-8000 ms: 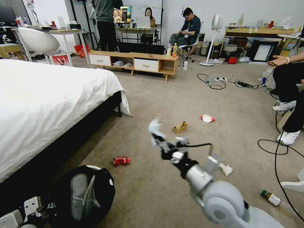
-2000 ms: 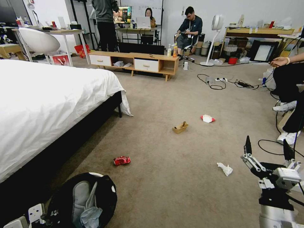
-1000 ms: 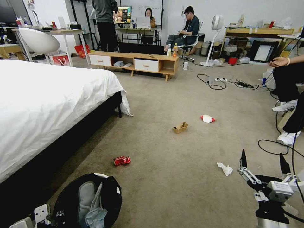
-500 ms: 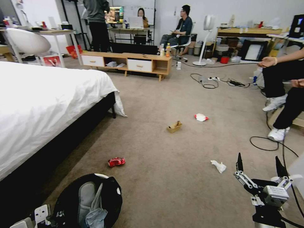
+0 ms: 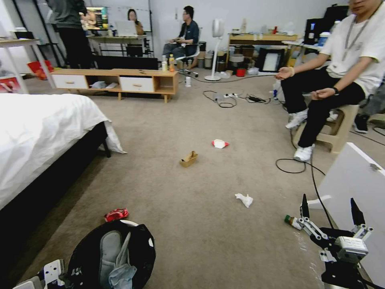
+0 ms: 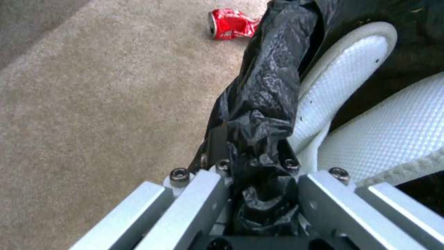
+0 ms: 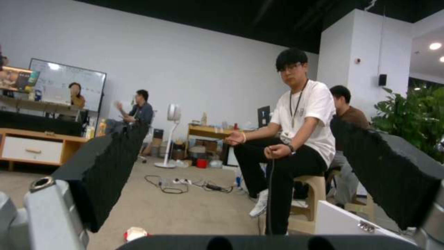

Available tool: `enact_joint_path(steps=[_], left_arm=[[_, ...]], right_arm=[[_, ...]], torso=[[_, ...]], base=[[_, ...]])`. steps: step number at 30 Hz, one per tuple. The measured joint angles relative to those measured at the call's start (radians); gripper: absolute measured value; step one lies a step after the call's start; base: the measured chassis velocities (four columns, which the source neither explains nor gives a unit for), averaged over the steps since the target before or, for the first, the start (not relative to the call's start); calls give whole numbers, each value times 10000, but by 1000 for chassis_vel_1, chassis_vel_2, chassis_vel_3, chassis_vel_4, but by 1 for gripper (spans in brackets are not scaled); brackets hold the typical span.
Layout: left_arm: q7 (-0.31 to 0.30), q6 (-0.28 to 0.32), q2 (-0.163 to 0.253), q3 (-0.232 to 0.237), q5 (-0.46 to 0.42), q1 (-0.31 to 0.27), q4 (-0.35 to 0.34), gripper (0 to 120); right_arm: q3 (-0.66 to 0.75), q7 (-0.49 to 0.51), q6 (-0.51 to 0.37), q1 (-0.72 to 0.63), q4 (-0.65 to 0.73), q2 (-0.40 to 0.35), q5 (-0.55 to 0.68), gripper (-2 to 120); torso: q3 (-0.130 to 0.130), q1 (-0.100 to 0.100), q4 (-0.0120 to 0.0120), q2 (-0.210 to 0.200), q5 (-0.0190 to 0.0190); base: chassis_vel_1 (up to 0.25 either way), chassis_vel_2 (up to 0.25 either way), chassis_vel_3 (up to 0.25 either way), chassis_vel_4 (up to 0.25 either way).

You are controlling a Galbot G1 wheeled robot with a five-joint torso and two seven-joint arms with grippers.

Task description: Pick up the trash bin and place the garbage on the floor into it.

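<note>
The trash bin point(image 5: 138, 251), lined with a black bag, sits at the lower left with a grey flap and a pale blue wad inside. My left gripper point(image 6: 252, 152) is shut on its bag-covered rim point(image 6: 273, 86). On the floor point(image 5: 192, 224) lies garbage: a crushed red can point(image 5: 116, 214) point(image 6: 229, 24) beside the bin, a white tissue point(image 5: 244, 199), tan cardboard point(image 5: 188, 159), a red-and-white packet point(image 5: 219, 143) point(image 7: 135, 233) and a bottle point(image 5: 294, 222). My right gripper point(image 5: 329, 204) point(image 7: 245, 166) hangs open and empty at the lower right, just past the bottle.
A white-covered bed point(image 5: 36, 132) runs along the left. A white panel point(image 5: 353, 184) stands close on the right, with a black cable point(image 5: 290, 166) looping before it. A person sits on a stool point(image 5: 341, 124) beyond. A low wooden cabinet point(image 5: 120, 80) lines the back.
The head view has swung to the right, so the camera moved. The wad my right gripper held 8 s ago now lies in the bin. That gripper has drawn back, open.
</note>
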Motion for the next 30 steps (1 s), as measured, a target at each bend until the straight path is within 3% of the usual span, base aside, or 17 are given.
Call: enact_joint_path(steps=[30], left_arm=[[23, -36, -28, 6, 52, -15, 9, 2]], right_arm=[[-76, -40, 147, -39, -122, 4, -87, 99]], torso=[[0, 0, 2, 0, 0]], base=[[0, 0, 0, 0]])
